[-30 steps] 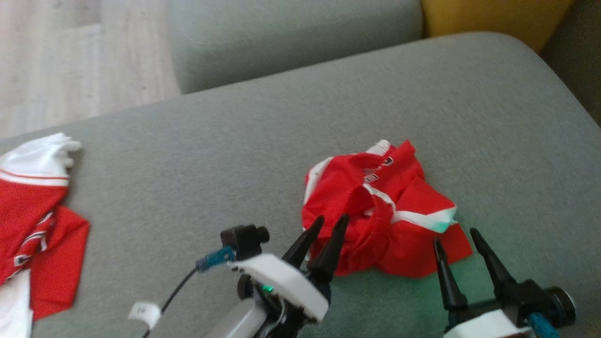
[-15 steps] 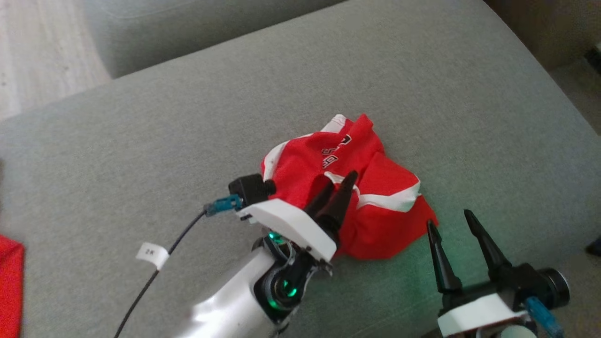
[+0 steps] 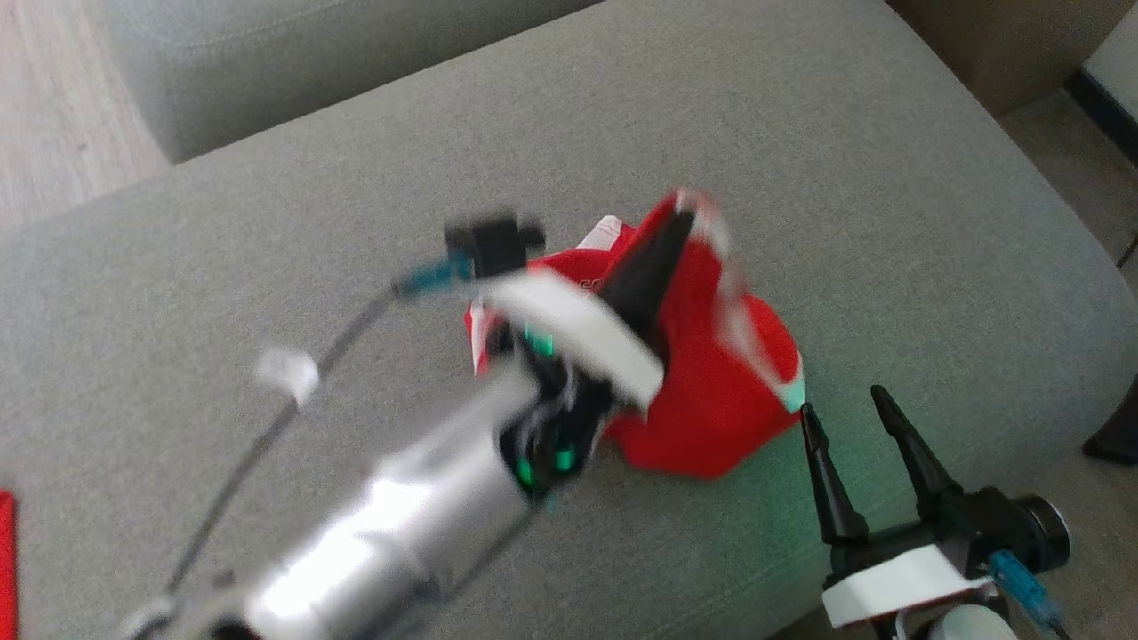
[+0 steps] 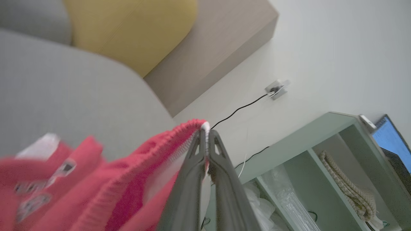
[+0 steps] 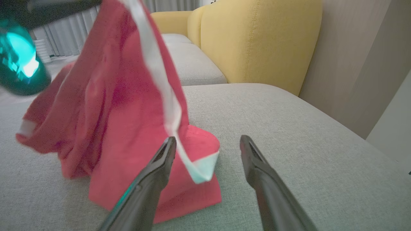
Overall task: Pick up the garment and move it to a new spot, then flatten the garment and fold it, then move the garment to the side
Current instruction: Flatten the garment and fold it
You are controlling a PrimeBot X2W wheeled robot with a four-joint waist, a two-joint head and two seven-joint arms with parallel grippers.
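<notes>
The garment (image 3: 711, 382) is red with white trim and is pulled up into a peak above the grey sofa cushion (image 3: 311, 204). My left gripper (image 3: 680, 220) is shut on its ribbed edge at the top of that peak; the left wrist view shows the red hem (image 4: 179, 134) pinched at the closed left gripper (image 4: 205, 131). The lower part of the garment (image 5: 128, 128) still rests on the cushion. My right gripper (image 3: 840, 398) stands open just right of the cloth, near the cushion's front edge. In its wrist view the right gripper (image 5: 208, 138) frames a white-edged corner.
Another grey cushion (image 3: 293, 53) lies behind, with wooden floor (image 3: 53, 107) at the far left. A sliver of red cloth (image 3: 5, 560) shows at the left edge. Yellow cushions (image 5: 257, 41) stand at the sofa's far end. A shelf unit (image 4: 321, 179) and wall cable (image 4: 244, 107) lie beyond.
My left gripper has closed on the garment's edge and lifted it, drawing the cloth up into a peak. The head camera has shifted. The right gripper stays open in place.
</notes>
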